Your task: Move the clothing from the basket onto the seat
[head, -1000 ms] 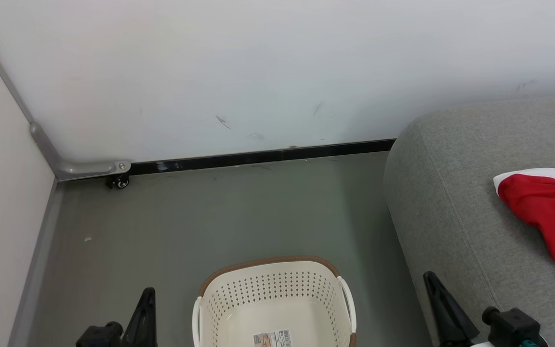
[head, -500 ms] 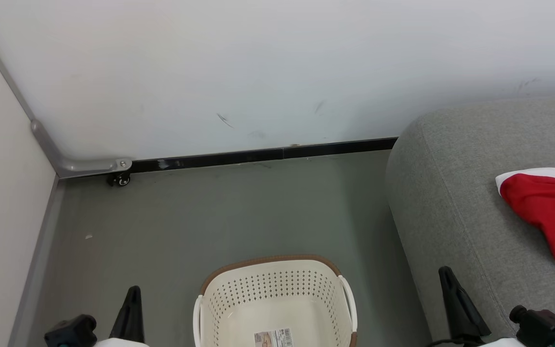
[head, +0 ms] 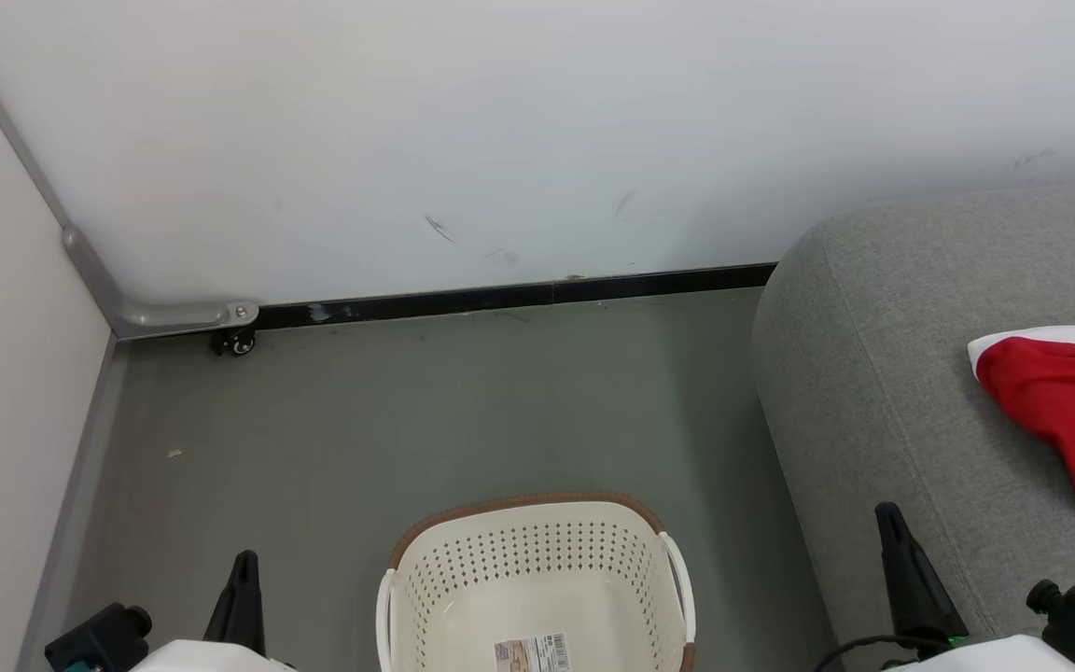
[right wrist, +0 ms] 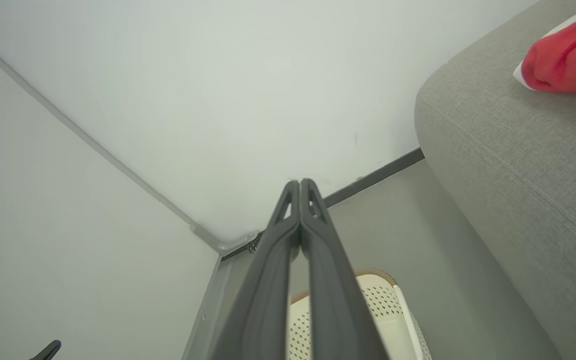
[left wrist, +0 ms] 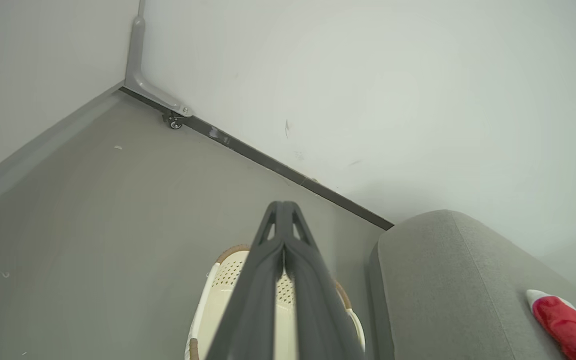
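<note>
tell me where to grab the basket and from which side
Probably a white side handle: a thin raised loop on the rim of the basket, slim enough to close on. Come down from above, since it stands upright on the floor, open side up; the perforated walls look too wide to pinch.
</note>
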Motion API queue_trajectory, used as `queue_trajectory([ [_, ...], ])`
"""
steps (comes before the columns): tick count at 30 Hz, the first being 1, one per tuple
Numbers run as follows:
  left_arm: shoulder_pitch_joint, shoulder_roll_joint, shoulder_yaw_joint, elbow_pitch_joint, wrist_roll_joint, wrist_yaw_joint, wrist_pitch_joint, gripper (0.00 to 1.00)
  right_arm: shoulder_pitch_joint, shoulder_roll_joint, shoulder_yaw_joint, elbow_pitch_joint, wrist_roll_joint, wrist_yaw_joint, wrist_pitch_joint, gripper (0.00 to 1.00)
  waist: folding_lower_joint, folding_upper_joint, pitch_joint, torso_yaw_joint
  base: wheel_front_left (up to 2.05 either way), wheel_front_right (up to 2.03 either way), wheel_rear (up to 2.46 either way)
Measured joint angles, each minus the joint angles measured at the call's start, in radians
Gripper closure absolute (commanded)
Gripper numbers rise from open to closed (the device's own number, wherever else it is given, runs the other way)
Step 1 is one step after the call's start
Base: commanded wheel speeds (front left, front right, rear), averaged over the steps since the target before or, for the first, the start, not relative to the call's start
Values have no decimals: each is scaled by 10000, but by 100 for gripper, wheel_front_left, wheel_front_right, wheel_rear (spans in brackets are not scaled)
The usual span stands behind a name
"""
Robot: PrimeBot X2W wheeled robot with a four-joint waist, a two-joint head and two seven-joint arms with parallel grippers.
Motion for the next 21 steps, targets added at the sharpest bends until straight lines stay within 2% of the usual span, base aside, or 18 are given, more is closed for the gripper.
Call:
queue_trajectory([
  [5, -19, -17, 109, -8, -713, -155, 192, 100, -31, -69, -29, 48, 800, -2, 54, 100, 24, 0, -26, 16, 0, 0, 0],
  [11, -31, -36, 247, -10, -1561, -353, 401, 100, -236, -127, -69, 134, 1774, -2, 245, 100, 27, 1, -34, 32, 0, 0, 0],
  [21, -167, -63, 460, -8, -2997, -593, 692, 100, -518, -238, -146, 303, 3384, -2, 437, 100, -49, 0, 32, 60, 0, 0, 0],
])
